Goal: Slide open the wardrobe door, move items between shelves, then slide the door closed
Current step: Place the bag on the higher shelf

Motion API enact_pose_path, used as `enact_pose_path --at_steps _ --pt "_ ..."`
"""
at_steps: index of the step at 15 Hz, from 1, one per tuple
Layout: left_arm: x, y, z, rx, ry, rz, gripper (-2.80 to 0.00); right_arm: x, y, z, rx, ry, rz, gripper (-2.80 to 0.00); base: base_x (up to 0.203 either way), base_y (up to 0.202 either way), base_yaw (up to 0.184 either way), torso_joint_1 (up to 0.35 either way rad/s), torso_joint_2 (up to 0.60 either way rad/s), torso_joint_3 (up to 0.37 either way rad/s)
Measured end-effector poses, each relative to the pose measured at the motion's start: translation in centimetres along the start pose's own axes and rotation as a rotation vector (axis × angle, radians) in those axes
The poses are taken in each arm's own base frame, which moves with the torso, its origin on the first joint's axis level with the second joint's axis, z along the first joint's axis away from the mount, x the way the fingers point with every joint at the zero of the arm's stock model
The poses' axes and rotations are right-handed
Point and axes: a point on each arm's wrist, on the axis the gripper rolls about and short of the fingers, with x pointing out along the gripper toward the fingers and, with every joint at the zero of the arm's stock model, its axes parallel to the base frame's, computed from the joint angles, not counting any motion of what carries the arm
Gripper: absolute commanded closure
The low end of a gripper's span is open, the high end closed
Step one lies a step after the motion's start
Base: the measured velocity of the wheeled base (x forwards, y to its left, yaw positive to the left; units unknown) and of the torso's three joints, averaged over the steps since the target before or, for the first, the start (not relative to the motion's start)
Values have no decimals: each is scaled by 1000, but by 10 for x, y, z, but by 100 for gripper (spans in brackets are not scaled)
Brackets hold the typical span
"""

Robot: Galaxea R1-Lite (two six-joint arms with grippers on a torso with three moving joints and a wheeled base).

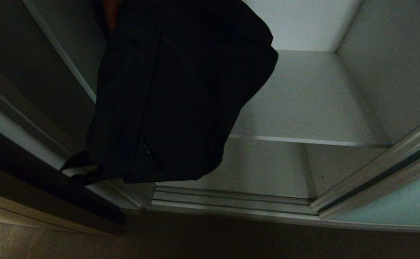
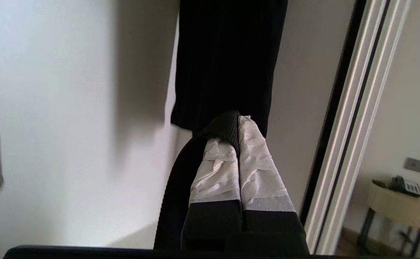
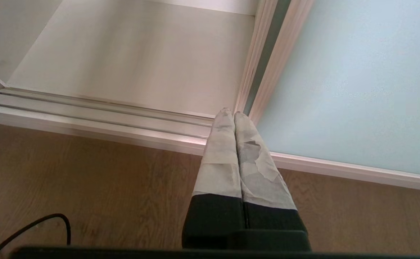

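- Black soft fabric makes up the bundle (image 1: pixel 181 93), which hangs freely below the left gripper (image 2: pixel 238 124) in front of the open wardrobe; no shelf carries it at this moment.
- Left gripper has its fingers pressed together on a black strap (image 2: pixel 181 187) of the bundle, with the main body hanging below the fingers.
- I judge the bundle to be light and limp: it will sag, swing and fold, so the strap or a thick fold near the top seems the safest place to hold.
- A loose strap end (image 1: pixel 78 171) dangles low at the near corner and could catch on the floor track (image 1: pixel 231 201).
- Two white-grey shelves, an upper one (image 1: pixel 303 104) and a lower one (image 1: pixel 263 169), lie behind the bundle with wide room.
- Sliding door (image 3: pixel 346 82) stands just beside the right gripper (image 3: pixel 230 114), which is closed on nothing, low above the wooden floor (image 3: pixel 87 187).
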Motion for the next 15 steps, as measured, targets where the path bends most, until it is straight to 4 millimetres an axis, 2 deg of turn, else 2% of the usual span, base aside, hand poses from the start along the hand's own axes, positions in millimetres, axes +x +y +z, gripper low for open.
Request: enact_pose_path --at_steps 5,7,10,13,15 --pt "3 9 -22 7 83 31 0 0 0 0 -28 0 -3 0 0 0 0 0 0 0" --pt "4 11 -28 9 92 34 0 -5 0 15 -17 -40 1 0 0 0 0 0 0 0" --pt "7 9 -31 -1 91 20 0 -33 0 75 51 -214 90 0 0 0 0 0 0 0" --pt "7 2 -25 -7 79 -5 0 -63 3 129 122 -290 269 0 0 0 0 0 0 0" --pt "8 -2 -24 -19 87 -15 0 -66 7 155 173 -268 424 0 0 0 0 0 0 0"
